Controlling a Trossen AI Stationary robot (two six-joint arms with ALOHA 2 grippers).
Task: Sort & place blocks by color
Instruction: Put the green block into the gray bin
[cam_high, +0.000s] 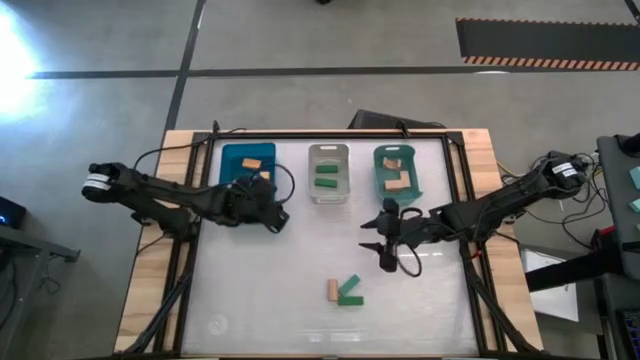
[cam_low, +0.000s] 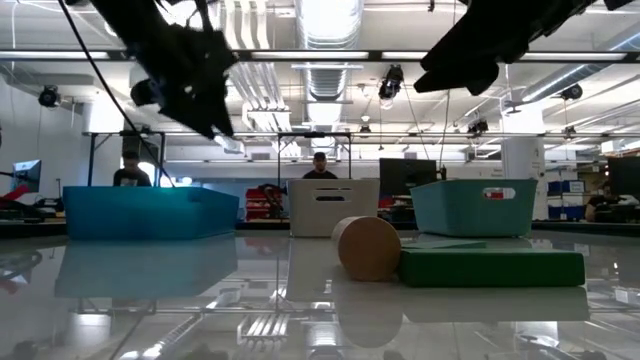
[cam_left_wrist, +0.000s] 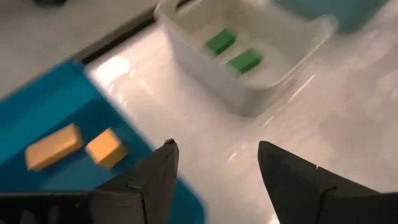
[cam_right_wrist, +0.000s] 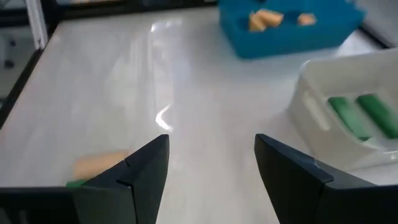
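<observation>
Three bins stand in a row at the far side: a blue bin (cam_high: 248, 165) with orange blocks (cam_left_wrist: 106, 148), a clear bin (cam_high: 328, 172) with two green blocks (cam_left_wrist: 244, 61), and a teal bin (cam_high: 397, 172) with tan blocks (cam_high: 398, 182). A tan block (cam_high: 332, 290) and two green blocks (cam_high: 350, 292) lie close together on the table toward the near edge. My left gripper (cam_high: 278, 216) hangs open above the blue bin's near right corner, with nothing between its fingers (cam_left_wrist: 155, 180). My right gripper (cam_high: 373, 238) hangs open in front of the teal bin, also holding nothing.
The glossy white tabletop (cam_high: 270, 290) has a black frame rail (cam_high: 190, 250) along its sides. Cables trail from both arms. Beyond the far edge, people (cam_low: 319, 165) stand in the room. Open table lies between the bins and the three loose blocks.
</observation>
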